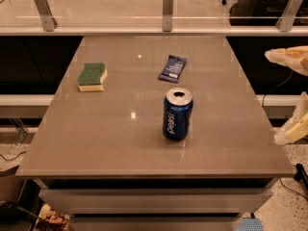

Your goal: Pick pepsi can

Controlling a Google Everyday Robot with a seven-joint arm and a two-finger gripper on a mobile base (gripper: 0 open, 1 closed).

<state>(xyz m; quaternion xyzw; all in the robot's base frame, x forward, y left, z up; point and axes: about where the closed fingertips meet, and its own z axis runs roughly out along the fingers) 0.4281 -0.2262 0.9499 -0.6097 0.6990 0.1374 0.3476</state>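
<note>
The pepsi can stands upright on the grey table, right of centre and near the front; it is dark blue with a silver top and white lettering down its side. My gripper is at the right edge of the camera view, beyond the table's right side and well apart from the can. Its two cream fingers stand wide apart, one above the other, with nothing between them. Part of the gripper is cut off by the edge of the view.
A flat dark blue snack wrapper lies behind the can. A green and yellow sponge lies at the back left. A glass rail with metal posts runs behind the table. Drawers sit under the front edge.
</note>
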